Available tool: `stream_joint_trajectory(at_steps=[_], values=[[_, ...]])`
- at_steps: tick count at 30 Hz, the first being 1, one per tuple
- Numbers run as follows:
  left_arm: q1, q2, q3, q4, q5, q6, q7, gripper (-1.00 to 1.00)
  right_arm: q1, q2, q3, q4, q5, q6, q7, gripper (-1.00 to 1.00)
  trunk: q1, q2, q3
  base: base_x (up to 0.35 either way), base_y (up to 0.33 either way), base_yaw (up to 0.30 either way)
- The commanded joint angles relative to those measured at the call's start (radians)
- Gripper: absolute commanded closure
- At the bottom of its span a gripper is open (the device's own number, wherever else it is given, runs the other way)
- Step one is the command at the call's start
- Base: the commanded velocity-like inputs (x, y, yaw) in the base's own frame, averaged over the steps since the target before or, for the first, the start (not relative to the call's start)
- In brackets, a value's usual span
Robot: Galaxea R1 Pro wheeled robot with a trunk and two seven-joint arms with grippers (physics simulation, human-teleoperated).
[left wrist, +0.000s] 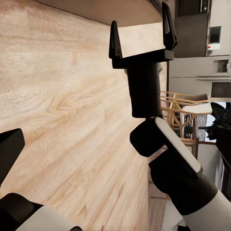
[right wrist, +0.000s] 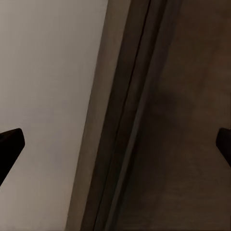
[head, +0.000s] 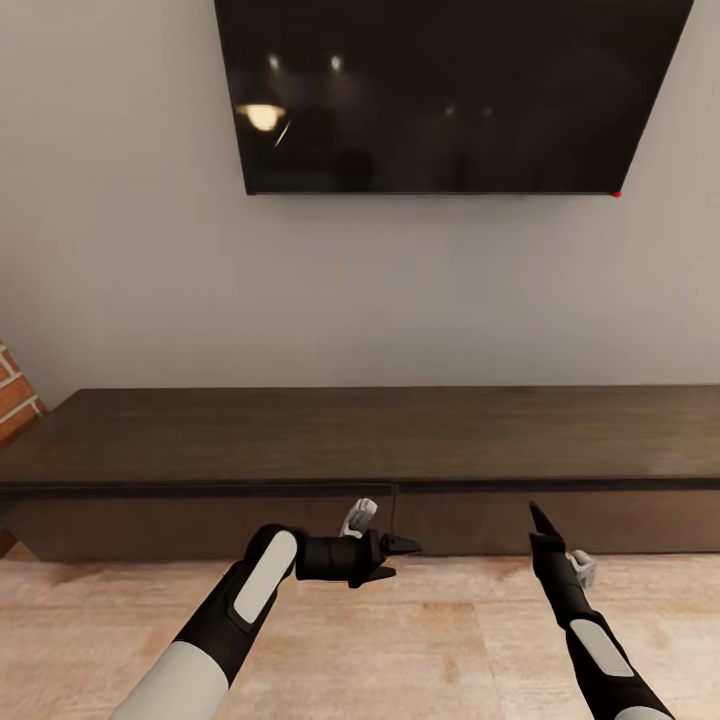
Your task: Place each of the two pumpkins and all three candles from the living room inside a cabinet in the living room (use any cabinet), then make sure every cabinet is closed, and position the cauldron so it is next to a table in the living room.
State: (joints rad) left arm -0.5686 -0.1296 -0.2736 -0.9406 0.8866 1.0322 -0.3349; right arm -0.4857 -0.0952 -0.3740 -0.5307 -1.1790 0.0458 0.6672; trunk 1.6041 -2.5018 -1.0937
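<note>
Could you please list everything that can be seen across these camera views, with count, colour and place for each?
Cabinet: one, dark brown, long and low against the wall, drawer fronts shut as far as the head view shows.
Television: one, black, mounted on the wall above the cabinet.
Wall: one, pale grey, behind the cabinet.
Brick edge: one, red-brown, at the far left beside the cabinet.
Floor: light wood planks, in front of the cabinet.
Chairs: pale wood, count unclear, in the background of the left wrist view.
Left gripper: one, black, fingers apart, pointing sideways in front of the cabinet front.
Right gripper: one, black, fingers apart, empty, pointing toward the cabinet.
</note>
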Motion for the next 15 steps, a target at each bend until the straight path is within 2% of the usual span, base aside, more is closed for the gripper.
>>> stream_joint_trajectory(at_steps=[1,7,12,15], values=[[0.000,0.000,0.001,0.000,-0.009,0.002,-0.009,-1.00,-0.001,0.000,0.000,0.001,-0.009,0.005,0.005,-1.00,0.000,0.000,-0.001,0.100,-0.010,0.000],[0.000,0.000,-0.023,0.000,-0.009,0.001,-0.010,-1.00,-0.001,-0.001,-0.004,0.012,-0.014,0.006,0.005,-1.00,0.000,0.000,-0.001,0.108,-0.003,0.000],[0.001,0.000,-0.027,0.000,-0.009,0.002,-0.010,-1.00,-0.001,-0.002,-0.007,0.047,-0.017,0.005,0.008,-1.00,0.000,0.000,-0.001,0.059,0.000,0.000],[0.001,0.000,-0.027,0.000,-0.009,0.002,-0.010,-1.00,-0.001,-0.002,-0.007,0.052,-0.017,0.005,0.010,-1.00,0.000,0.000,-0.001,0.200,0.000,0.000]])
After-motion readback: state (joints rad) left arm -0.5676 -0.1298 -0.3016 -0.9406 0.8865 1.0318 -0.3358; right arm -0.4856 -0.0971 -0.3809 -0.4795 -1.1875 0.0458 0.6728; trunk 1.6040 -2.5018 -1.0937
